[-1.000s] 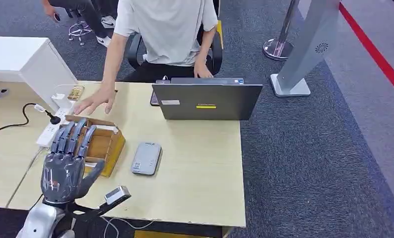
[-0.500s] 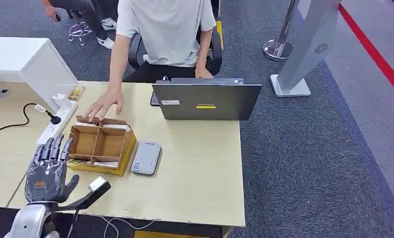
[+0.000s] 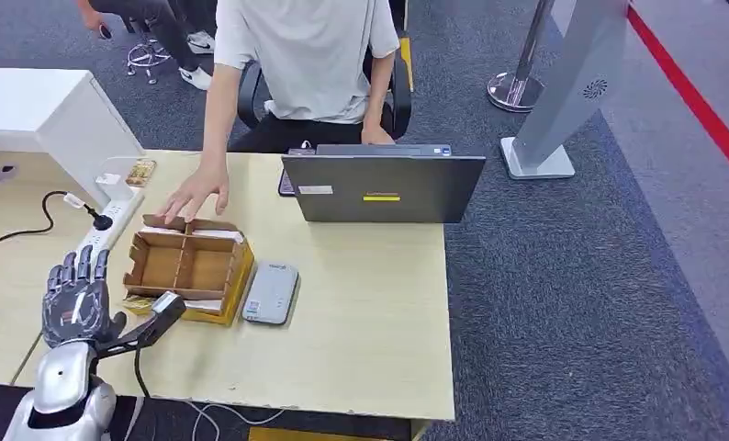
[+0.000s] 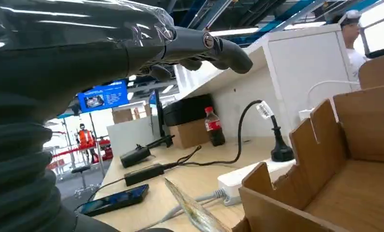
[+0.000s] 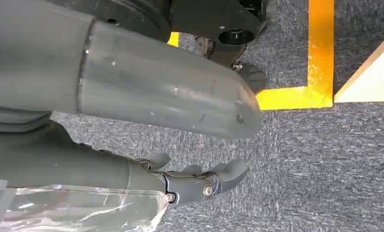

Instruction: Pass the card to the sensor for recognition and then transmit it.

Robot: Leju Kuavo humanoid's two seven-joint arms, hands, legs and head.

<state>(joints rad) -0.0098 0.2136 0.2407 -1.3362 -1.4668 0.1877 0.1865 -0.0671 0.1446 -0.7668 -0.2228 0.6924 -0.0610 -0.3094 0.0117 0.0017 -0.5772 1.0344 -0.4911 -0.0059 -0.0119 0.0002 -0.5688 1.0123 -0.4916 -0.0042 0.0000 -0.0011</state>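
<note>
Rising from the lower left of the head view, the left hand (image 3: 74, 299) shows its back with fingers straight and slightly apart, holding nothing, just left of the cardboard box (image 3: 188, 269). The box sits open with dividers, and a pale flat piece lies at its near edge; whether that is the card I cannot tell. Touching the box's right side is the grey sensor (image 3: 271, 292). A person's hand (image 3: 193, 195) rests at the box's far edge, left of the laptop (image 3: 382, 187). The table (image 3: 361, 322) shows bare wood across the lower centre and right, up to its right edge against the carpet. A white power strip (image 3: 104, 225) runs along the left. In the left wrist view, the left hand's fingers (image 4: 214, 48) reach across the upper centre, extended, touching nothing, above the box wall (image 4: 320, 140) at the right; a cola bottle (image 4: 213, 126) stands mid-frame and a phone (image 4: 113, 199) lies lower left. In the right wrist view, the right hand (image 5: 195, 181) hangs over grey carpet with fingers loosely curled and nothing in them, with a yellow floor line (image 5: 320, 58) at the upper right.
</note>
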